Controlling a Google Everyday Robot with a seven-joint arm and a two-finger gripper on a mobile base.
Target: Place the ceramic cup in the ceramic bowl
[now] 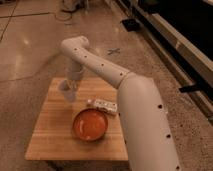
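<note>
The ceramic bowl (91,124), round and orange-red, sits on the wooden table (50,135) near its front middle. My gripper (67,90) hangs from the white arm (107,70) over the table's far left part, up and to the left of the bowl. A small pale shape at the gripper's tip (64,87) may be the ceramic cup, but I cannot make it out for sure. The arm's wrist hides what lies under it.
A flat white rectangular box (102,105) lies just behind the bowl. My arm's thick lower link (147,130) covers the table's right side. Polished concrete floor surrounds the table, and dark shelving (170,25) runs along the right.
</note>
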